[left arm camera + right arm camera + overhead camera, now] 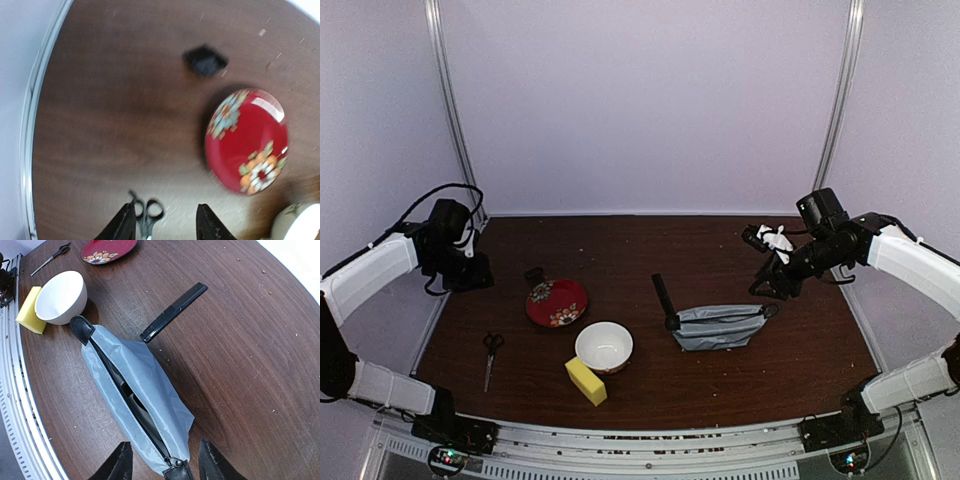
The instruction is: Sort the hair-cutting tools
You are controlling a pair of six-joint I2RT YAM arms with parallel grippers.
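Observation:
One pair of black-handled scissors (492, 352) lies at the table's left front; in the left wrist view the scissors (147, 216) sit on the wood far below my open left gripper (165, 226), beside its left finger. That gripper (473, 274) hovers at the far left with nothing in it. A small stubby black clipper (533, 274) (205, 60) rests behind the red plate, blurred. The black comb (664, 297) (173, 312) lies against the grey pouch (720, 326) (135, 395), whose zip is open over dark shapes. My right gripper (165, 466) (775, 284) is open above the pouch's zip end.
A red patterned plate (557, 302) (247, 140) lies left of centre. In front of it stand a white bowl (604, 345) (61, 296) and a yellow sponge (585, 381) (31, 317). A metal rail (15, 405) runs along the near table edge.

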